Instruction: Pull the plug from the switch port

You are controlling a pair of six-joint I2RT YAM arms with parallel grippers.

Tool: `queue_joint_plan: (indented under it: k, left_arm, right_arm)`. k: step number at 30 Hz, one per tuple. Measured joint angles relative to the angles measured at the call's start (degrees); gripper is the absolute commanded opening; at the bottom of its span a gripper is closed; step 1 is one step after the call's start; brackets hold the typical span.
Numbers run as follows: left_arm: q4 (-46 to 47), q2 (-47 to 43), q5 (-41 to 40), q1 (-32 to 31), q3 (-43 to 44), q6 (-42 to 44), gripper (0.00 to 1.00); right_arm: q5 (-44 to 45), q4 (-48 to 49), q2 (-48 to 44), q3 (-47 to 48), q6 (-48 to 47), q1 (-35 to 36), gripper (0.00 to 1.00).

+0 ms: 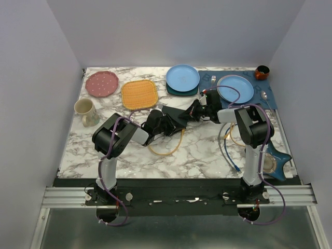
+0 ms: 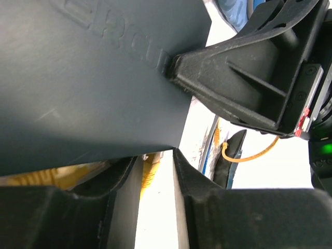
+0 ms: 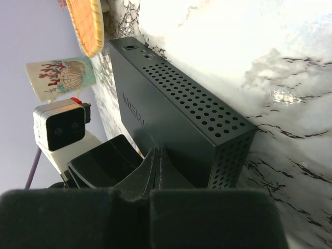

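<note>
The switch [image 1: 176, 115] is a flat black box lying at the table's middle between both grippers. It fills the upper left of the left wrist view [image 2: 78, 78], and its perforated side shows in the right wrist view [image 3: 171, 104]. A yellow plug [image 2: 148, 174] sits in its edge, and the yellow cable [image 1: 167, 149] loops toward me. My left gripper [image 2: 154, 156] is open, its fingers standing either side of the plug with a gap. My right gripper [image 3: 160, 150] is shut, with its tips pressed against the switch's flat face [image 2: 170, 65].
At the back lie a pink plate [image 1: 102, 83], an orange woven mat [image 1: 139, 94] and a blue plate [image 1: 182, 78]. A second blue plate [image 1: 235, 88] sits on a blue placemat beside a brown cup [image 1: 262, 72]. A mug [image 1: 85, 111] stands left. A blue cable [image 1: 231, 155] and a star dish [image 1: 272, 161] lie right.
</note>
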Motion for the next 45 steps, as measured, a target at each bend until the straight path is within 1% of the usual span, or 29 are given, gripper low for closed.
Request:
queue_joint_plan:
  k: [1, 4, 12, 21, 24, 27, 29, 39, 45]
  left_arm:
    - [0.31, 0.0, 0.15, 0.0, -0.28, -0.09, 0.41]
    - [1.55, 0.28, 0.48, 0.35, -1.46, -0.42, 0.41]
    - [2.16, 0.52, 0.9, 0.44, -1.55, -0.61, 0.39]
    - [-2.86, 0.28, 0.85, 0.5, 0.59, -0.48, 0.34]
    - [-5.05, -0.04, 0.85, 0.48, 1.44, -0.09, 0.3]
    - [-6.8, -0.17, 0.87, 0.42, 2.29, 0.28, 0.24]
    - [-7.34, -0.28, 0.9, 0.37, 2.71, 0.46, 0.18]
    - [-7.15, -0.37, 1.07, 0.33, 3.06, 0.98, 0.01]
    - [-4.59, -0.31, 1.09, 0.33, 1.9, 0.87, 0.0]
  right_arm:
    - [0.0, 0.0, 0.0, 0.0, 0.0, 0.0, 0.01]
    - [0.0, 0.02, 0.0, 0.0, 0.0, 0.0, 0.01]
    - [0.0, 0.02, 0.0, 0.0, 0.02, 0.0, 0.01]
    - [0.04, 0.07, 0.0, -0.02, 0.13, -0.02, 0.01]
    - [0.07, 0.11, 0.0, 0.0, 0.15, -0.02, 0.01]
    - [0.07, 0.17, 0.0, -0.02, 0.13, -0.07, 0.01]
    - [0.09, 0.24, 0.0, -0.07, 0.15, -0.09, 0.01]
    - [0.07, 0.33, 0.0, -0.11, 0.15, -0.13, 0.01]
    - [0.07, 0.37, 0.0, -0.15, 0.15, -0.13, 0.01]
